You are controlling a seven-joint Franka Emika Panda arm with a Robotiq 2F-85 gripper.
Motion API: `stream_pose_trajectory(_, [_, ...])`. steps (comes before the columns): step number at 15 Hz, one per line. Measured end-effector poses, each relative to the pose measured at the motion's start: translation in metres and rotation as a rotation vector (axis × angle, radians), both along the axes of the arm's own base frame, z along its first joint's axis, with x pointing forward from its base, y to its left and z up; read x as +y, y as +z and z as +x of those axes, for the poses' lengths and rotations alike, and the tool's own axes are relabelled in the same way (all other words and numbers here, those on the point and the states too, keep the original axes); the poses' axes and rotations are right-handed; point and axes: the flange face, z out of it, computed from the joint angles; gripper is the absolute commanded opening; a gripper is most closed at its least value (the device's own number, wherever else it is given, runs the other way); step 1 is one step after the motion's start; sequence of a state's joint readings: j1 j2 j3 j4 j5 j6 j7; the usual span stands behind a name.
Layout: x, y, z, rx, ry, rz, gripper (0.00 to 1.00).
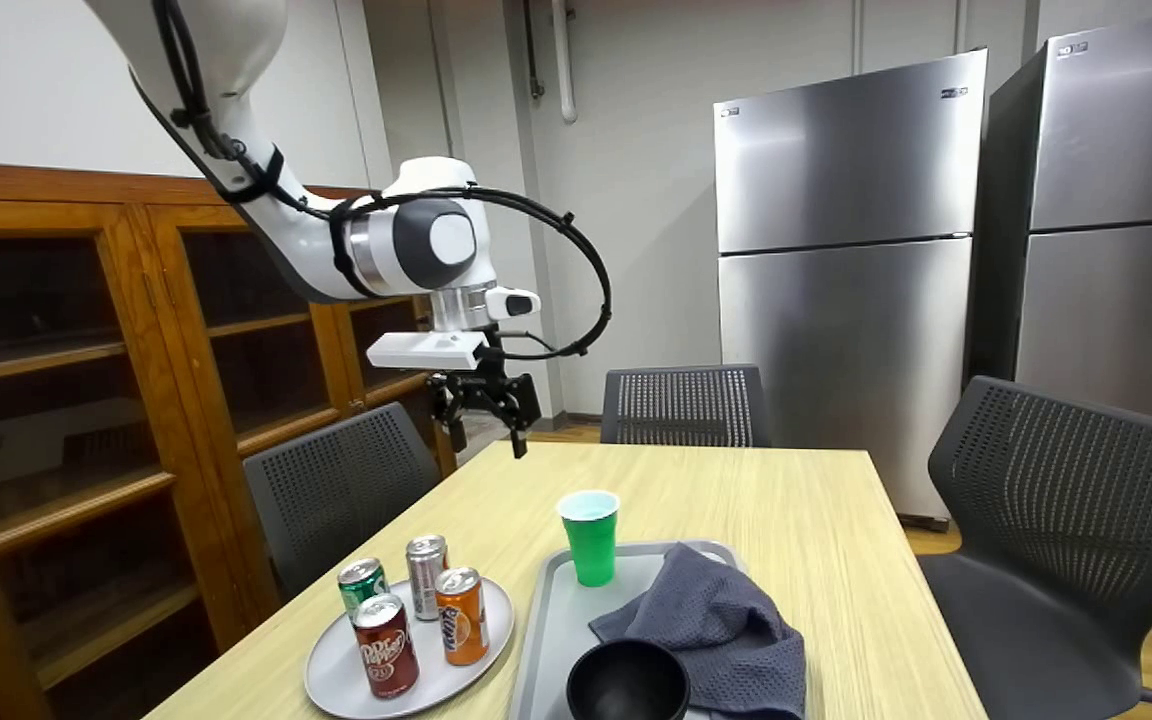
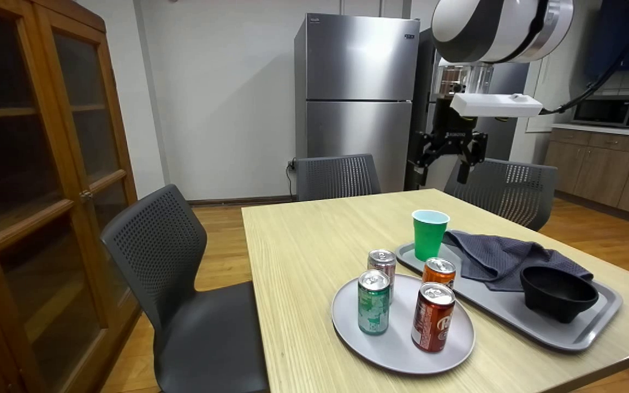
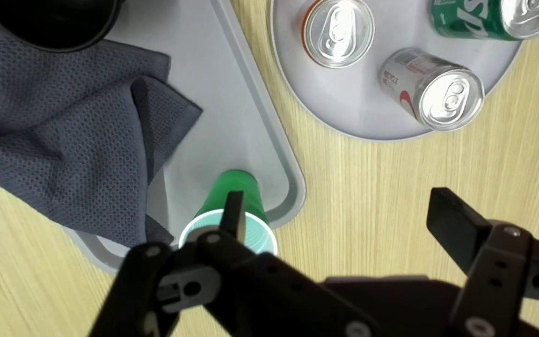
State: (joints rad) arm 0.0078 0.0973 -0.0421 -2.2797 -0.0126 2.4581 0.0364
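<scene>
Low in the wrist view, the pincer (image 3: 336, 211) is hanging wide open, empty. A cup (image 3: 237, 185) is standing left of centre.

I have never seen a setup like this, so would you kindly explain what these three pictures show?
The machine is a robot arm, white and grey, ending in a black two-fingered gripper. Two pictures come from cameras outside the robot, looking across the table from different places; the wrist view looks down past the gripper's fingers.

On the table is a round plate with four drink cans standing on it: an orange can, a dark red can, a green can and a silver can. Beside it lies a grey tray carrying a green cup, a crumpled dark cloth and a black bowl.

The gripper is open and holds nothing. In the wrist view a finger overlaps the cup, but both exterior views show the gripper higher up, apart from it.
</scene>
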Motion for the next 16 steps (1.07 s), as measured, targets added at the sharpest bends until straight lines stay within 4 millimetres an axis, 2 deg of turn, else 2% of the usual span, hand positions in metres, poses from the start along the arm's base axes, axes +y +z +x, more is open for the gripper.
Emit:
stream_pose_trajectory(8, [-0.025, -0.028, 0.046, 0.002, -0.009, -0.011, 1.0])
stream_pose_trajectory(16, [-0.026, -0.062, 0.091, -0.026, 0.018, -0.019, 1.0])
